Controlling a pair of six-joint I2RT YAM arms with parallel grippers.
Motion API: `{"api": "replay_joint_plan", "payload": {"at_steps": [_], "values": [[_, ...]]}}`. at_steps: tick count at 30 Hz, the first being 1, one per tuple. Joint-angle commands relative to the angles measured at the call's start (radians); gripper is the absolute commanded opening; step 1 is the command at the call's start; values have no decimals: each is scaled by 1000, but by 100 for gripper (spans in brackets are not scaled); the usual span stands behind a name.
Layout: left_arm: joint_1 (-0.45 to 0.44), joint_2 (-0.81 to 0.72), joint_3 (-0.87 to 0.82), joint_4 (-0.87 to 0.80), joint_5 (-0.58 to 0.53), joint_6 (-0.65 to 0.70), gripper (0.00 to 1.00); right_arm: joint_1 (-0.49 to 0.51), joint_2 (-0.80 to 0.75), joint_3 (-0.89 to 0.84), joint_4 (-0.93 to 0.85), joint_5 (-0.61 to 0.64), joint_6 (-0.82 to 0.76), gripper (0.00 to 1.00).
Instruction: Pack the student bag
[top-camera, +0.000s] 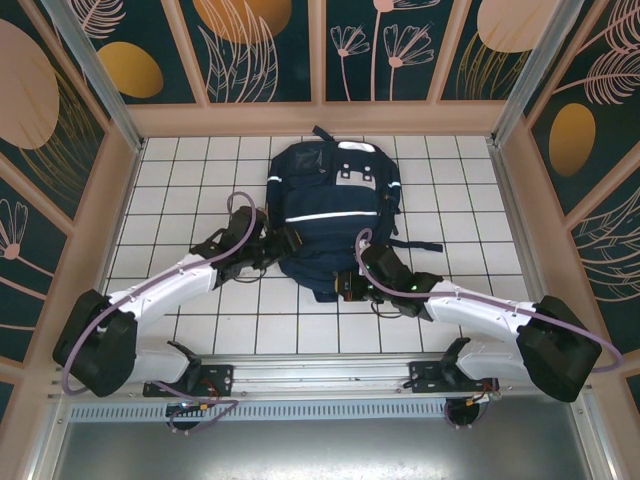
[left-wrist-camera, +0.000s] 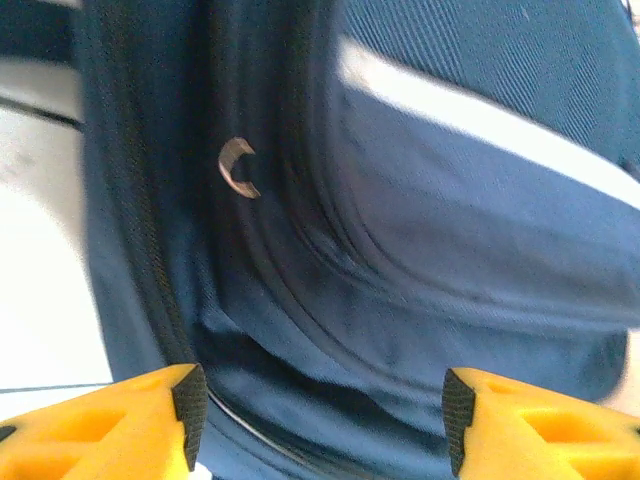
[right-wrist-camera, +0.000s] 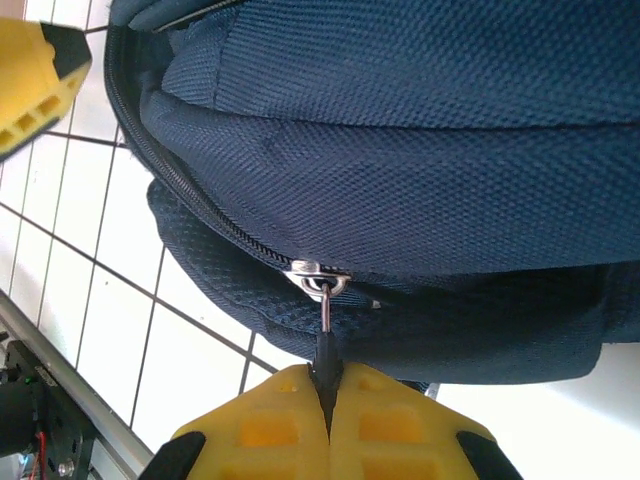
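Right gripper (right-wrist-camera: 328, 388) fully closed, yellow fingers (right-wrist-camera: 400, 425) pressed flat together, with the dark tab of the zipper pull (right-wrist-camera: 322, 300) pinched between them. Metal slider of that pull sitting on the zipper track (right-wrist-camera: 190, 195), along the lower edge of the student bag (right-wrist-camera: 400, 130). In the top view, the same right gripper (top-camera: 352, 285) at the near edge of the bag, touching it.

Left gripper (left-wrist-camera: 325, 415) open, its two yellow fingers (left-wrist-camera: 140, 425) well apart and gripping nothing. Between and beyond them, navy fabric of the student bag (left-wrist-camera: 470, 250), very near; touching or not, cannot tell. Small metal ring (left-wrist-camera: 238, 168) in a dark fold further up. In the top view, left gripper (top-camera: 278, 248) close against the near left side of the bag.

Student bag (top-camera: 335, 200) lying flat in the middle of the white tiled table (top-camera: 180, 200), front side up, white stripe across it, top end toward the far wall, both arms reaching in from the near edge.
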Motion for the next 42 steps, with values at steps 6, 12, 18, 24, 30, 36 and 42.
{"api": "replay_joint_plan", "payload": {"at_steps": [6,12,18,24,30,36,42], "values": [[-54,-1,-47,44,40,-150,63,3,37,50,30,-47,13,0],[-57,39,-75,80,57,-219,59,4,40,53,38,-45,24,0],[-58,88,-47,45,43,-216,50,5,50,62,38,-45,22,0],[-56,124,-40,46,2,-192,20,5,46,56,30,-26,16,0],[-29,61,-29,-17,-78,-139,0,5,35,39,-8,21,2,0],[44,-17,-56,-44,-71,-99,0,-3,10,-3,-8,47,4,0],[57,-3,-16,-111,-81,4,5,0,16,3,13,28,11,0]]}}
